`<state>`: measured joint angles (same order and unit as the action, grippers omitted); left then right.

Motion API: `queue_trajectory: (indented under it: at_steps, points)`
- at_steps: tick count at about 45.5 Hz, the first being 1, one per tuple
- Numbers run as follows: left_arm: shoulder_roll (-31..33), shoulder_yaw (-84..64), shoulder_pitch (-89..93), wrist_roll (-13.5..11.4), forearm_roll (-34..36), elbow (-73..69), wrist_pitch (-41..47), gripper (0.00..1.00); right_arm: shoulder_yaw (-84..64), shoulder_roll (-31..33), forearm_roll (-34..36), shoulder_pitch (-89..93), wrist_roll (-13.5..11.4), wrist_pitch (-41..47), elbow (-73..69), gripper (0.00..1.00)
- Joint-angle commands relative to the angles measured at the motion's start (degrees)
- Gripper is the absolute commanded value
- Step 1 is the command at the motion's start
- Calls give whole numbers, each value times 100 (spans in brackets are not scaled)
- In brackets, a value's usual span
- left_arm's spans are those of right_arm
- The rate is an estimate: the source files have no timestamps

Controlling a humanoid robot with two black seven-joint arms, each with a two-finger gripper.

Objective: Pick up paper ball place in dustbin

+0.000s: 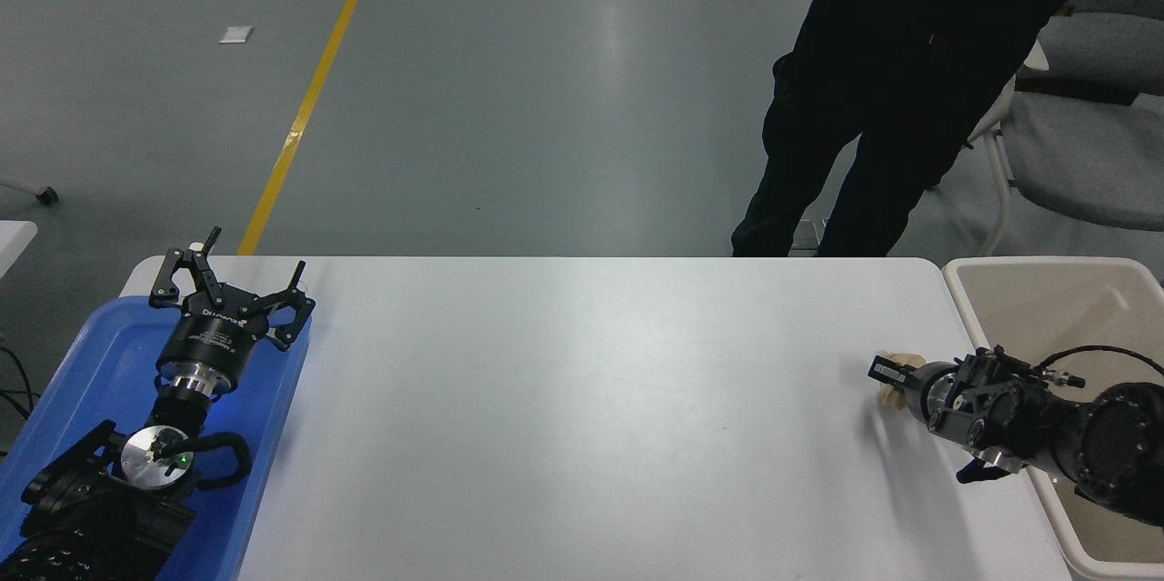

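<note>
The tan paper ball is near the table's right edge, mostly hidden behind my right gripper. The gripper is shut on it, and only tan bits show above and below the black fingers. A faint shadow lies on the table below it. The cream-beige dustbin stands just off the table's right end, to the right of the ball. My right arm reaches across its near rim. My left gripper is open and parked at the lower left.
A shallow blue tray lies under my parked left arm. A person in dark clothes stands at the far side, top right. A grey chair stands behind the dustbin. The white table spans the view.
</note>
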<state>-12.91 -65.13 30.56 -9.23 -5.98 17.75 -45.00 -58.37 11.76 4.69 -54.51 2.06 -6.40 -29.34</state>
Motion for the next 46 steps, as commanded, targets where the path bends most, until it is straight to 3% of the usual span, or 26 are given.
queue_trajectory:
  at_steps: [1, 7, 19, 25, 37, 46]
  points:
    - [-1, 9, 3, 0, 0, 0, 0, 99, 89, 265, 129, -410, -30, 33, -598, 0]
    - [-1, 9, 3, 0, 0, 0, 0, 99, -25, 819, 138, -1245, -91, 305, -1828, 0]
    - [-1, 18, 3, 9, 0, 0, 0, 99, -429, 1627, 59, -3327, -179, 2001, -3533, 0]
    - [-1, 18, 3, 9, 0, 0, 0, 99, -895, 1672, 6, -4514, -170, 2449, -4167, 0]
    - [-1, 26, 3, 18, 0, 0, 0, 99, -1221, 1575, -38, -6676, -162, 4137, -4967, 0]
    - [-1, 26, 3, 18, 0, 0, 0, 99, -1230, 1575, -73, -8021, -188, 4594, -5547, 0]
